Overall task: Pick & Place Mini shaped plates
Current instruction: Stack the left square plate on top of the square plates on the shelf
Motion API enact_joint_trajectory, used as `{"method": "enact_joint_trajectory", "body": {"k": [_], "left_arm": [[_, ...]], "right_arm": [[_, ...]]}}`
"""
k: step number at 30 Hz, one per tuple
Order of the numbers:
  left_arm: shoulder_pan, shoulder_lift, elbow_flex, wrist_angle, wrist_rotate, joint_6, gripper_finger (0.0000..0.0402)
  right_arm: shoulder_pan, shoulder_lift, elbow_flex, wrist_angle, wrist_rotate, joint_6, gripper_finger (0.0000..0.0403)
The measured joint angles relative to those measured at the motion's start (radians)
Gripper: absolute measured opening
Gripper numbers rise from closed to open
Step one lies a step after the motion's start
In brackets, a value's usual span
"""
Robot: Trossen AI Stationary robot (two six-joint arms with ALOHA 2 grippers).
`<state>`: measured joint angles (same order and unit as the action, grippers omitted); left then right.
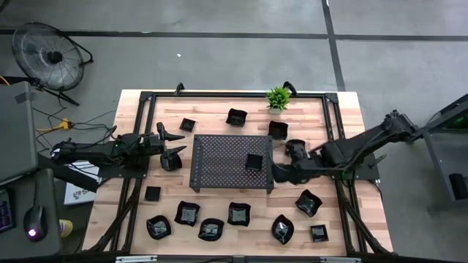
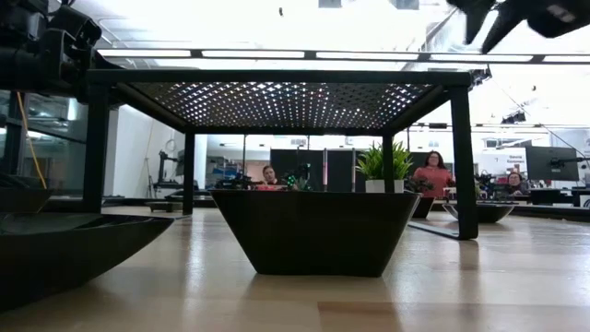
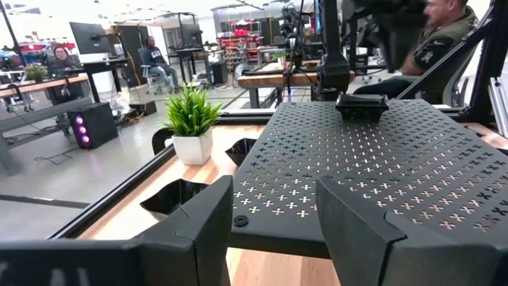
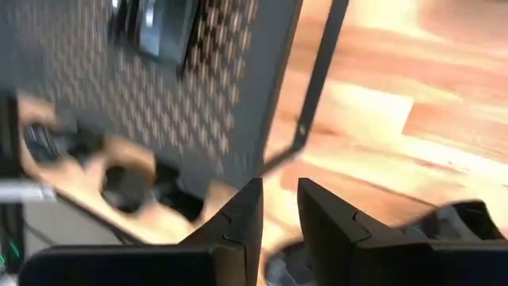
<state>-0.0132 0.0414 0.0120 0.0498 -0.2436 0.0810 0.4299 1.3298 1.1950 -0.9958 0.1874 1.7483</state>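
A glossy black square dish (image 2: 315,231) fills the low view's centre. 1 mini plate (image 1: 254,161) sits on the perforated tray (image 1: 219,164), mid-frame; others ring it. Left gripper (image 1: 170,146) open, empty. Right gripper (image 1: 281,174) slightly parted, empty. Likely light, rigid, slippery: pinch a rim.

Both arms are matte black with jointed links and blocky angular fingers (image 3: 357,230).
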Motion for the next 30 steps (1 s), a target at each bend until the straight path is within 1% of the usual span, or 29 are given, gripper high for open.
{"method": "enact_joint_trajectory", "body": {"k": [3,10,18,20,23,27,29,30], "left_arm": [[0.000,0.000,0.000,0.000,0.000,0.000,0.0176],[0.000,0.000,0.000,0.000,0.000,0.000,0.0176],[0.000,0.000,0.000,0.000,0.000,0.000,0.0176],[0.000,0.000,0.000,0.000,0.000,0.000,0.0176],[0.000,0.000,0.000,0.000,0.000,0.000,0.0176],[0.000,0.000,0.000,0.000,0.000,0.000,0.0176],[0.000,0.000,0.000,0.000,0.000,0.000,0.0176],[0.000,0.000,0.000,0.000,0.000,0.000,0.0176]], "right_arm": [[0.072,-0.004,0.000,-0.010,0.000,-0.043,0.0075],[0.275,-0.004,0.000,-0.016,0.004,-0.021,0.0074],[0.495,-0.001,0.000,0.051,0.016,-0.053,0.0074],[0.535,0.004,0.000,0.056,0.004,-0.074,0.0074],[0.590,0.025,0.000,0.097,-0.002,-0.147,0.0074],[0.636,0.073,0.000,0.195,-0.004,-0.243,0.0074],[0.644,0.104,0.000,0.231,-0.021,-0.235,0.0074],[0.643,0.118,0.000,0.247,-0.034,-0.197,0.0074]]}}
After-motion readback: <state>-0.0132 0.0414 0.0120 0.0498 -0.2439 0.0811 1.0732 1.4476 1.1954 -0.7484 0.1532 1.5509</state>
